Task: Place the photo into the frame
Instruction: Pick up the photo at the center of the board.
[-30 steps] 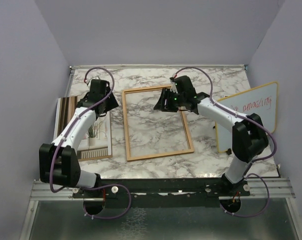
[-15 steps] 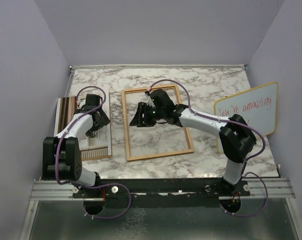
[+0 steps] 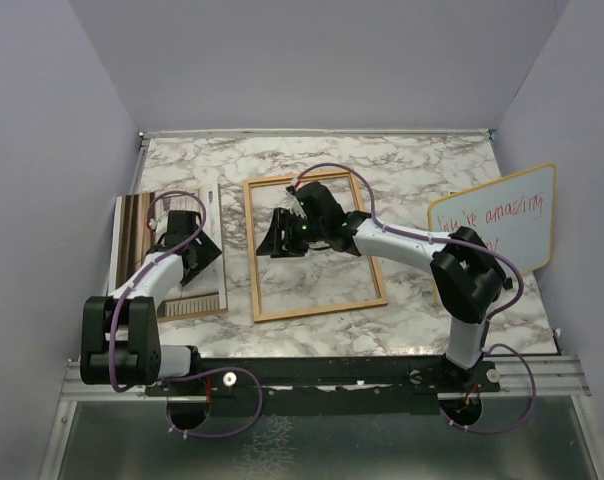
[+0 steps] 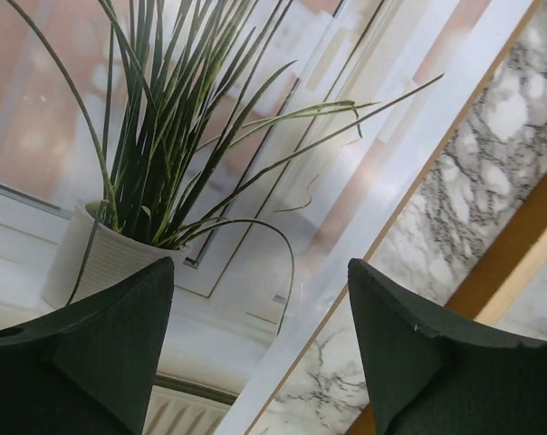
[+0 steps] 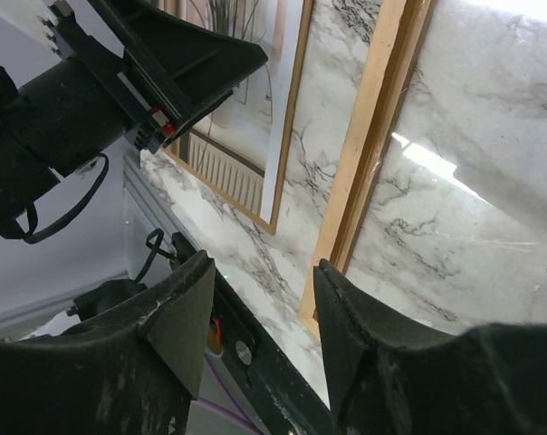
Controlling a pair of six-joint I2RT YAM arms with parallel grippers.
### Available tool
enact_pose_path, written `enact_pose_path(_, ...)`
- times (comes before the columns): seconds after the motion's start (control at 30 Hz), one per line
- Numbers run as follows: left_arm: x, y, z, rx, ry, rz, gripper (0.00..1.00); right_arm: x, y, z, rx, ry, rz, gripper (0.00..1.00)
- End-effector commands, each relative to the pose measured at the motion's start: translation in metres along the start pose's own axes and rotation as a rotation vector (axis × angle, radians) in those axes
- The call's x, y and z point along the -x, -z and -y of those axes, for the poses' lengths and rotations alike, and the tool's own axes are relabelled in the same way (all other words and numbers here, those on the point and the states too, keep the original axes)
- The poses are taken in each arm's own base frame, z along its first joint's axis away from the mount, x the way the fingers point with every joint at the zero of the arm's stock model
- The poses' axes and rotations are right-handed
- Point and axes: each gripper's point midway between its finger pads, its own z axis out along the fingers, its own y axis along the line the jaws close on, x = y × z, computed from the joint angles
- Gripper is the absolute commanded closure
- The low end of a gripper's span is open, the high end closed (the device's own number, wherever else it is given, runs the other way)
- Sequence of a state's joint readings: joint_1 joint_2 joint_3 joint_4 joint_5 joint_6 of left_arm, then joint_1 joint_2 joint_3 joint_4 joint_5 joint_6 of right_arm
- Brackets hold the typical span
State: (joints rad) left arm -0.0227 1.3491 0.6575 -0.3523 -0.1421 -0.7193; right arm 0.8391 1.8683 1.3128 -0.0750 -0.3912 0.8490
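Reaching for photo [image 3: 132, 225] left of frame [image 3: 320, 309]: left gripper [image 4: 260, 272] spread above it, right gripper [image 5: 260, 272] released, empty over frame. Next: pinch photo edge.

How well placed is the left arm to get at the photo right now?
Probably yes. The left tool hangs open just above the photo, which lies flat with nothing on it; the right tool is over the frame, out of the way.
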Motion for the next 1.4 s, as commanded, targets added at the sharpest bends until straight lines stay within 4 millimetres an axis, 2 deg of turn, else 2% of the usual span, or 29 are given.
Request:
enact_pose_path(0.0,-0.062,0.004,0.013,-0.126,0.125,-0.237,0.23,-0.018,-0.01,0.003,0.006,-0.018,-0.046,0.49)
enact_pose_path(0.17,-0.057,0.016,0.026,-0.184,0.179,-0.232,0.25,-0.032,-0.024,0.003,-0.012,-0.037,-0.073,0.62)
enact_pose_path(0.3,-0.048,0.02,0.026,-0.174,0.156,-0.206,0.26,-0.047,-0.04,0.009,-0.035,-0.049,-0.102,0.64)
enact_pose_path(0.53,0.005,0.042,0.026,-0.109,-0.004,-0.045,0.26,-0.072,-0.067,0.003,-0.062,-0.01,-0.161,0.6)
enact_pose_path(0.67,0.021,0.052,0.022,-0.08,-0.034,0.014,0.25,-0.08,-0.078,0.005,-0.107,0.0,-0.159,0.6)
enact_pose_path(0.87,0.009,0.04,0.004,-0.009,-0.026,-0.006,0.24,-0.089,-0.094,0.024,-0.241,-0.019,-0.165,0.52)
enact_pose_path(1.1,0.003,0.027,-0.007,0.036,-0.025,-0.001,0.23,-0.095,-0.105,0.039,-0.292,-0.049,-0.177,0.46)
enact_pose_path(1.2,-0.001,0.021,-0.014,0.058,-0.03,-0.004,0.23,-0.095,-0.107,0.041,-0.3,-0.053,-0.179,0.46)
enact_pose_path(1.37,-0.011,0.013,-0.017,0.067,-0.024,-0.032,0.25,-0.1,-0.11,0.033,-0.25,-0.063,-0.21,0.46)
